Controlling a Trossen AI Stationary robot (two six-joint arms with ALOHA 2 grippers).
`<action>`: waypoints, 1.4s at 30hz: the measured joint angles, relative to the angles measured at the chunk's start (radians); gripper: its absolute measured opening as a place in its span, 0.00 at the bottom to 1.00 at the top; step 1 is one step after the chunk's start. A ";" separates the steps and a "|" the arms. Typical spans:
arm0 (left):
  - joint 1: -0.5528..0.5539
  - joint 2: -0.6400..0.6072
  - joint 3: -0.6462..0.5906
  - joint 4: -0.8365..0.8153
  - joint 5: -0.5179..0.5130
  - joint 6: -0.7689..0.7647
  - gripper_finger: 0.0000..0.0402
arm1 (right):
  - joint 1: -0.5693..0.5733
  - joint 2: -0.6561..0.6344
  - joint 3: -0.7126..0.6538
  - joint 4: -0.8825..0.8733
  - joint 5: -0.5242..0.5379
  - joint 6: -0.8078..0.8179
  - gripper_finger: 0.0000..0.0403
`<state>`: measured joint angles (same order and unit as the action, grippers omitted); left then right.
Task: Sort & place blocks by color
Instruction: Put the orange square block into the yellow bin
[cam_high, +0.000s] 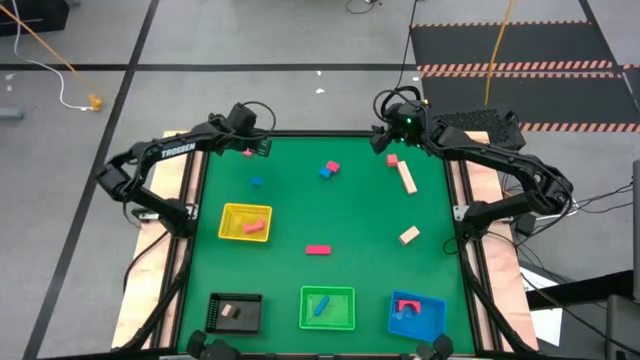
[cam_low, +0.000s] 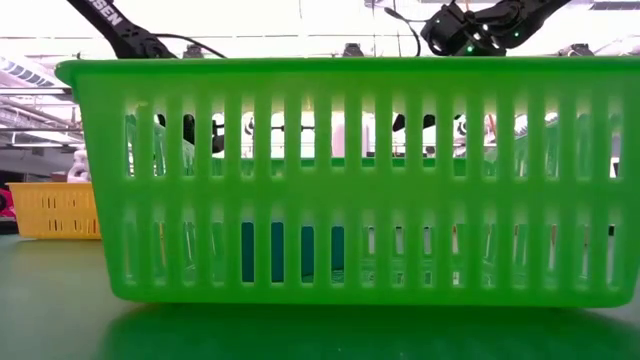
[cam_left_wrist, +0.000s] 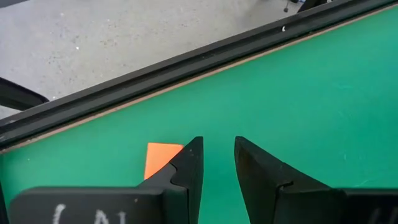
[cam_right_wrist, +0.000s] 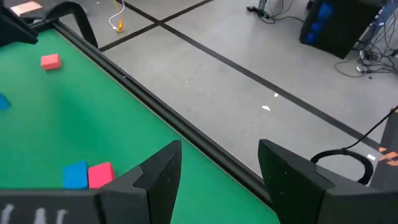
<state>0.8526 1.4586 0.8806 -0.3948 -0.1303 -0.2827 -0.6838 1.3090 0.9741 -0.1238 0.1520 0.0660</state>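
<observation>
Looking over your green tabletop, you see the left gripper with fingers slightly spread and empty beside a red block, and the right gripper spread wide, empty, near a blue-and-red block pair.

Green table mat; yellow tray, black tray, green tray, blue tray near front.

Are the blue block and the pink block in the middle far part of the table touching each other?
Touching. In the right wrist view, the blue block and the pink block sit side by side with no green showing between them; the high view agrees.
</observation>
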 joint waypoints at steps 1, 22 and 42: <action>0.000 0.000 0.000 0.000 0.000 0.003 0.23 | 0.000 0.000 0.000 0.000 0.000 0.006 0.51; 0.001 0.000 0.000 0.001 -0.047 -0.101 0.23 | 0.000 0.000 0.000 -0.011 0.001 0.009 0.51; -0.024 0.000 -0.002 -0.115 -0.071 -0.172 0.16 | 0.000 0.000 0.000 -0.043 0.002 0.028 0.51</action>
<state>0.8289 1.4586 0.8791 -0.5101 -0.2012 -0.4545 -0.6838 1.3087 0.9741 -0.1666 0.1543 0.0937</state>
